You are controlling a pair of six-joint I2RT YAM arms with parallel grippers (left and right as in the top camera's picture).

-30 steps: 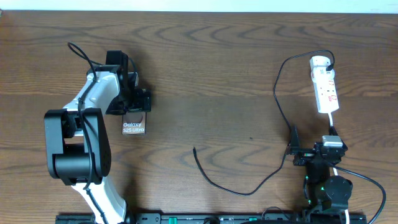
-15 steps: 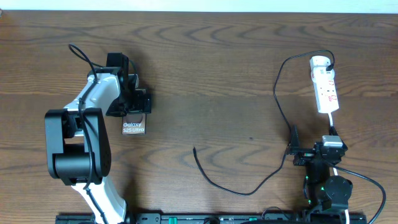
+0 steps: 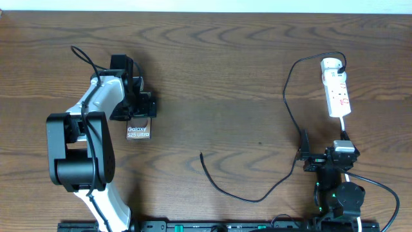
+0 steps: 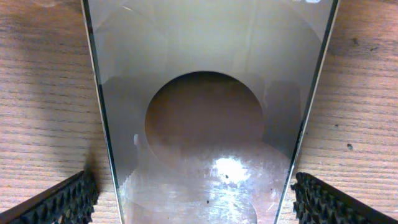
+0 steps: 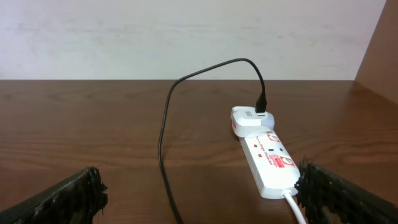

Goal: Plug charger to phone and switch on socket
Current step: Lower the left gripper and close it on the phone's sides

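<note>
Our left gripper [image 3: 136, 109] stands spread wide over the far end of the phone [image 3: 139, 132], with one pad beside each long edge and no pinch. The phone lies flat on the table [image 3: 225, 84], at the left. Our right gripper [image 5: 202, 198] is also spread wide and holds nothing, near the socket [image 3: 337, 90] at the right. The charger [image 3: 285, 96] runs from the socket's plug head in a long curve. Its free tip lies on the wood, well apart from the phone.

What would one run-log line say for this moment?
left gripper open astride phone | right gripper open, facing socket | charger tip lying free, not in phone
</note>
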